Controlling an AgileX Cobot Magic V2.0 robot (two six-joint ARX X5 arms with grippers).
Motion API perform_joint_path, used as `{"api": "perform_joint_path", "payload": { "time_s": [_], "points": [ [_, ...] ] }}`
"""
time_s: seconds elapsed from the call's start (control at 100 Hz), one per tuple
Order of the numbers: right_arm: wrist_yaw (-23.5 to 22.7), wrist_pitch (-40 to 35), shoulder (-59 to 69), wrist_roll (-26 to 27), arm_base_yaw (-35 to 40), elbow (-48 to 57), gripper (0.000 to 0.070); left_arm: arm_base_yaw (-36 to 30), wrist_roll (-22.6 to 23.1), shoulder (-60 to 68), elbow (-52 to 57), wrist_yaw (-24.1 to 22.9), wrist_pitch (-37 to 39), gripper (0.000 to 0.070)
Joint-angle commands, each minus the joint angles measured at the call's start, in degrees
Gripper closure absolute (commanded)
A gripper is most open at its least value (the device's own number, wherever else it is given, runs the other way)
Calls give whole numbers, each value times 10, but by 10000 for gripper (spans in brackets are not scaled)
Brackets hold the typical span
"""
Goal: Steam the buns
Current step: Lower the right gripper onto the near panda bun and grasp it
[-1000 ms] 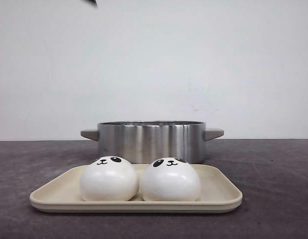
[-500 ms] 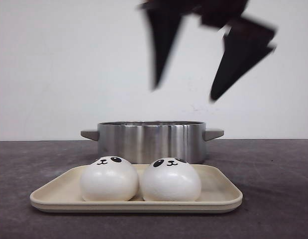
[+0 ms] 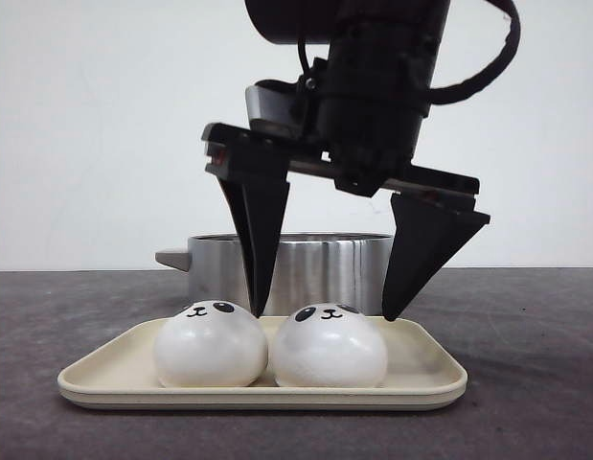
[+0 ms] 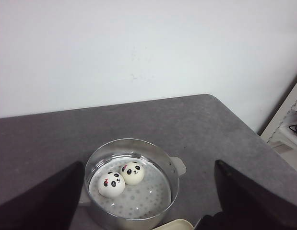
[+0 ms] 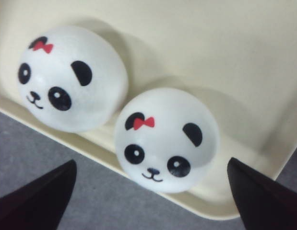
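Two panda buns lie on a cream tray (image 3: 104, 379) at the front: the left bun (image 3: 210, 345) and the right bun (image 3: 328, 347). My right gripper (image 3: 324, 314) is open, its fingertips either side of the right bun's top, apart from it. In the right wrist view that bun (image 5: 166, 139) lies between the open gripper's (image 5: 151, 160) jaws, the other bun (image 5: 71, 79) beside it. Two more buns (image 4: 111, 184) (image 4: 132, 172) lie in the steel pot (image 4: 173, 168). My left gripper (image 4: 148, 163) is open and empty, high above the pot, out of the front view.
The steel pot (image 3: 325, 268) with two side handles stands just behind the tray. The tray's corner (image 4: 174, 225) shows next to the pot in the left wrist view. The grey table's right edge (image 4: 244, 129) runs past the pot. A white wall stands behind.
My right gripper has come down from above the frame, open, to sit over the right bun on the tray. The buns, tray and pot have not moved.
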Motion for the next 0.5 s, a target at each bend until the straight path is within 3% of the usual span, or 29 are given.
{"api": "perform_joint_path", "payload": {
  "time_s": [0.0, 0.18, 0.23, 0.33, 0.42, 0.49],
  "points": [
    [2, 6, 21, 6, 2, 10, 96, -4, 7, 4, 14, -2, 1, 185],
    [2, 9, 49, 6, -1, 10, 100, -4, 7, 4, 14, -2, -4, 185],
    [2, 11, 54, 6, -1, 10, 141, -4, 7, 3, 14, -2, -5, 185],
    [2, 13, 54, 6, -2, 10, 354, -4, 7, 3, 14, -2, -6, 185],
    [2, 14, 54, -2, -2, 10, 686, -4, 7, 3, 14, -2, -9, 185],
    [6, 14, 54, -12, -2, 10, 691, -4, 7, 3, 14, -2, -9, 185]
  ]
}}
